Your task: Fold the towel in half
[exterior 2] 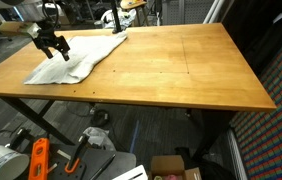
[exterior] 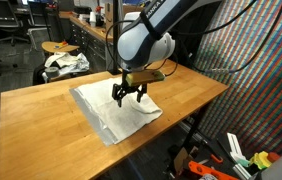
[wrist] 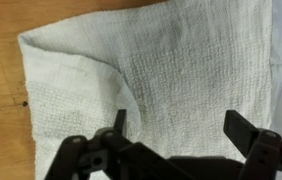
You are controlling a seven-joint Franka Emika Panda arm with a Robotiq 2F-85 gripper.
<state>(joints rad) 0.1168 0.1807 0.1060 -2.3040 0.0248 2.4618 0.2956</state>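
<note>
The towel (exterior: 113, 110), a thin white cloth, lies spread on the wooden table (exterior: 41, 115), with a raised fold running across it. In an exterior view the towel (exterior 2: 76, 58) sits at the table's far left part. The wrist view looks straight down on the towel (wrist: 171, 70), which fills most of the picture. My gripper (exterior: 129, 97) hovers just above the towel's middle, jaws wide open, nothing between them. In the wrist view the gripper (wrist: 181, 125) shows two dark fingers (wrist: 243, 128) spread apart over the cloth. The gripper (exterior 2: 51, 47) also hangs over the towel's middle.
The wooden table (exterior 2: 181, 70) stretches bare to the right of the towel. A smaller white-and-dark cloth bundle (exterior: 66, 63) rests in front of a round stool behind the table. Orange tools (exterior 2: 38, 158) and boxes lie beside the table. A mesh screen (exterior: 261, 60) stands at the side.
</note>
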